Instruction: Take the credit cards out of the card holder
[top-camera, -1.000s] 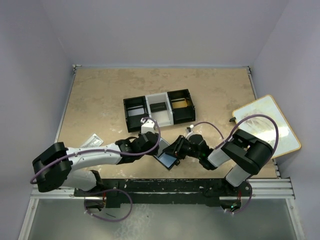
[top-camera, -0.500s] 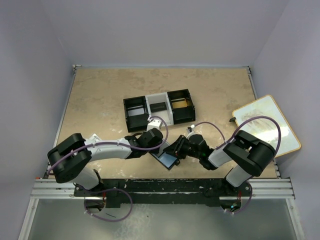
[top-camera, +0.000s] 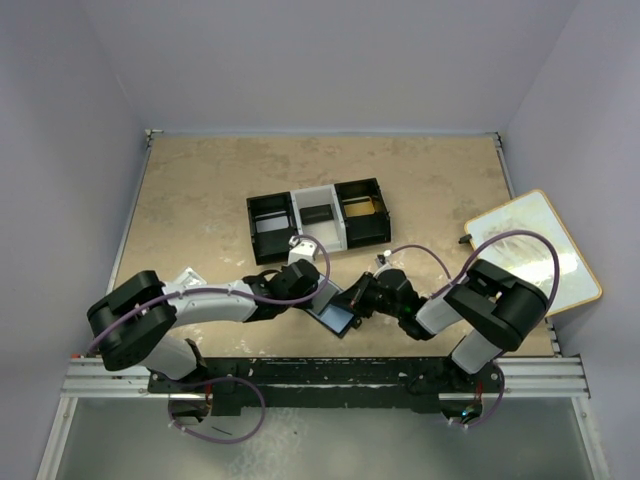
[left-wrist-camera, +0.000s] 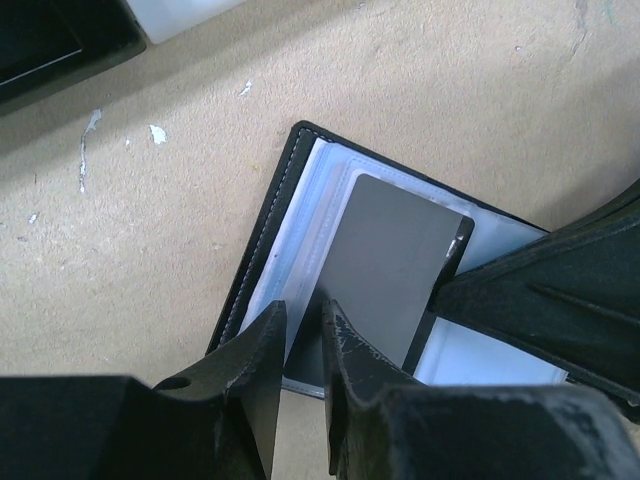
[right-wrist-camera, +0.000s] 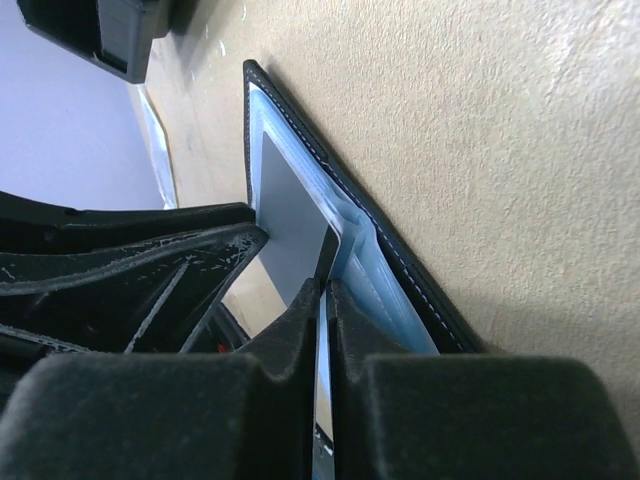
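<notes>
Barely open, left gripper (left-wrist-camera: 302, 312) at card (left-wrist-camera: 395, 260).

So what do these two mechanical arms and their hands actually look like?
Both arms are chunky black joints linked by white segments: the left arm, the right arm. A thin purple cable loops along each. The left hand and right hand each have two black, tapering fingers with pale scuffs.
</notes>
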